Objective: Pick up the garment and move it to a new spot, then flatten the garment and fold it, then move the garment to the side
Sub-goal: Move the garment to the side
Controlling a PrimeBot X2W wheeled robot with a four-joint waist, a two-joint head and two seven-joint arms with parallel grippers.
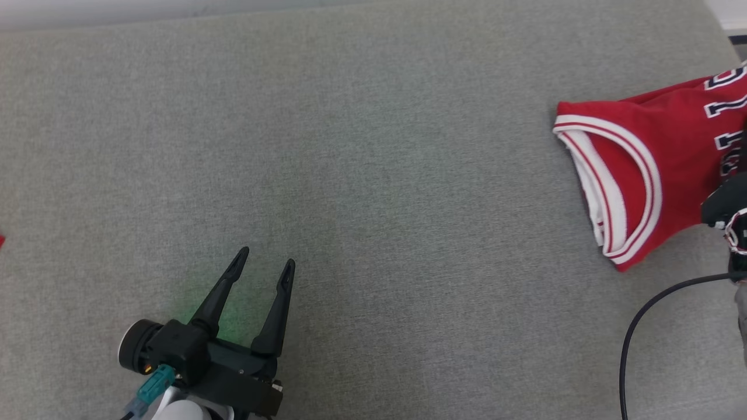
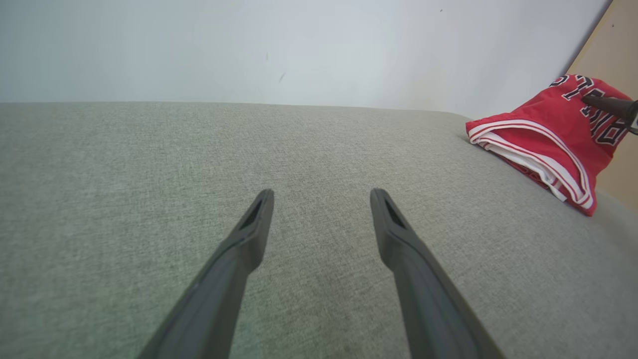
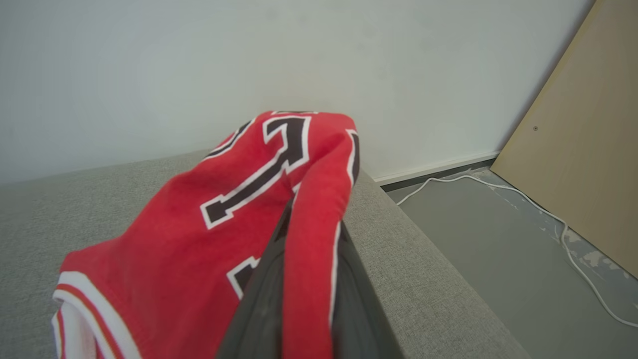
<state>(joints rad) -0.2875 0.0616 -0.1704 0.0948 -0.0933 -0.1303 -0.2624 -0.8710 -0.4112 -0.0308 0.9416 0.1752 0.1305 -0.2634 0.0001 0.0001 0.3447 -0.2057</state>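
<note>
L gripper [image 1: 265,257] sits low-left over the grey cushion [image 1: 373,175], fingers spread wide, nothing in them. Moving right, I see the red jersey [image 1: 642,151] bunched at the cushion's far-right edge (white-trimmed opening toward centre). R gripper [image 3: 309,239] is pinched tight on a fold of its fabric.

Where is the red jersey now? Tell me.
In the head view the jersey sits at the far right of the grey cushion, near its right edge, a fold pinched in the right claw.
</note>
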